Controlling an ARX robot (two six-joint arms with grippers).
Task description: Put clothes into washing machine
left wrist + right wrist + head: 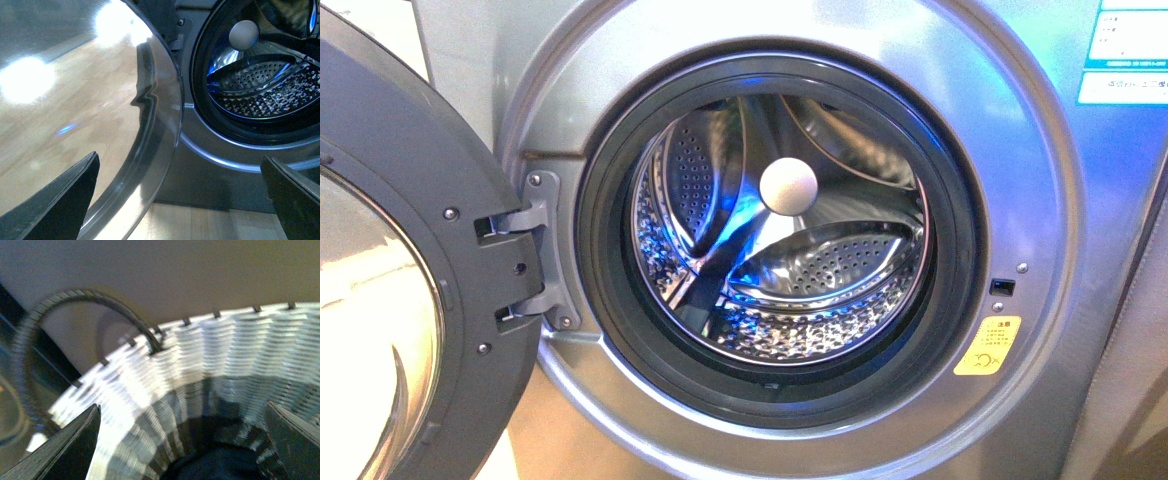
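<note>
The silver-grey washing machine [1040, 200] fills the front view, its dark grey door [390, 250] swung open at the left. The shiny perforated drum [820, 270] holds no clothes that I can see. Neither arm shows there. In the left wrist view my left gripper [182, 200] is open and empty, low beside the door's glass [75, 125], with the porthole [260, 90] beyond. In the right wrist view my right gripper [182, 440] is open over a white woven basket [200, 350]. A dark blue garment [215, 467] lies in the basket's bottom, between the fingers but apart from them.
A pale ball-shaped hub [788, 186] sits at the drum's back. A yellow sticker [988, 345] is at the porthole's lower right. The basket has a dark arched handle [100, 302]. Wooden floor [210, 225] shows under the machine.
</note>
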